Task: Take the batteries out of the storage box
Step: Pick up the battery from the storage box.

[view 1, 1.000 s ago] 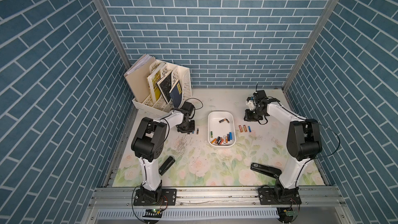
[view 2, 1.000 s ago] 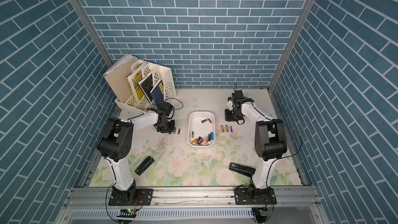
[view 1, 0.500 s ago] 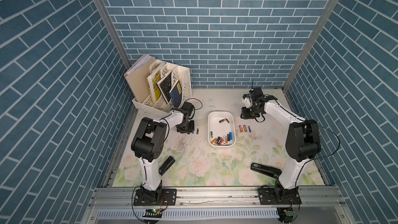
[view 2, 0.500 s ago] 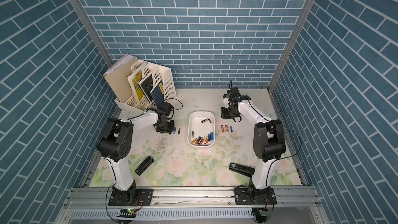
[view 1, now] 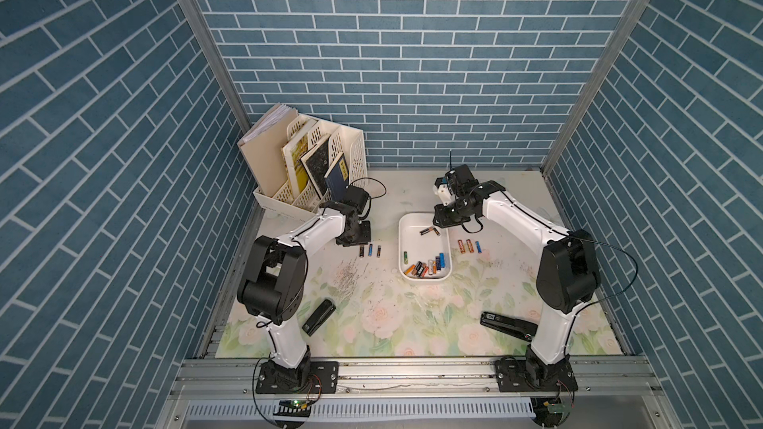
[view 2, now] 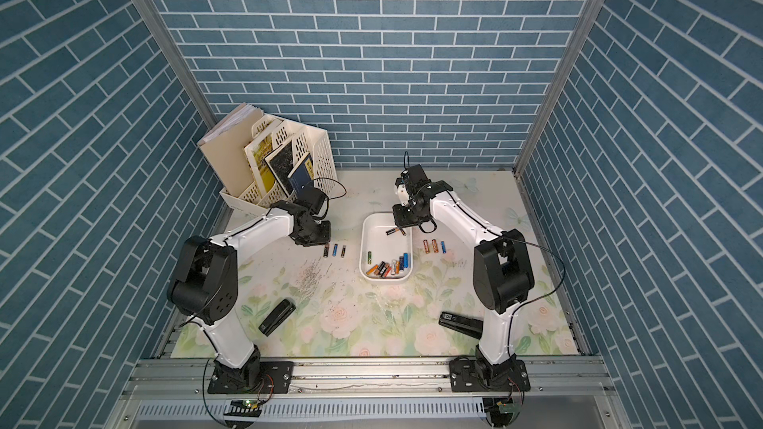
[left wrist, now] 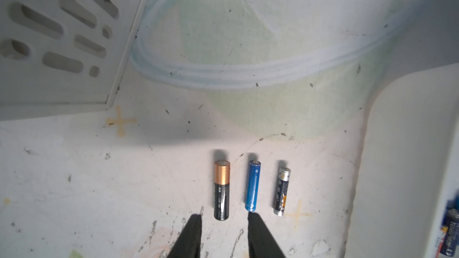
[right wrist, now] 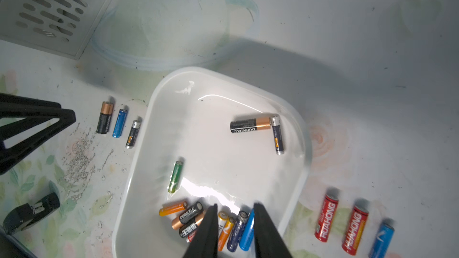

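The flowered tabletop point(view 1: 413, 315) carries a cream file rack point(view 1: 355, 154) in its far left corner. Near the middle sits the white storage box point(view 1: 413, 241), its long axis running from the robot's side toward the back wall. One black stapler point(view 1: 318, 316) lies near the left arm's base and a second stapler point(view 1: 508, 325) near the right arm's base; only the top views show both.

The left end effector point(left wrist: 224, 217) sits low over the tabletop, left of the box, fingers spread and empty. The right end effector point(right wrist: 235, 204) hangs above the box, fingers likewise parted with nothing between them.

Six batteries lie outside the box, three on each side. In both rows they lie side by side without touching, parallel to the box's long axis. The left row point(left wrist: 253, 186) is copper-black, blue and dark. The right row point(right wrist: 355, 229) looks like two orange-brown cells and one blue from above, but the right wrist view shows the two are red.

Inside the box, a black-and-copper cell point(right wrist: 249, 125) lies crosswise, its copper end meeting a dark blue cell point(right wrist: 277, 135) that lies lengthwise. A green cell point(right wrist: 175, 176) lies alone, also lengthwise. At the end nearest the robot is a heap point(right wrist: 188, 215) of perhaps nine cells, fanned at angles and partly hidden by the fingers.
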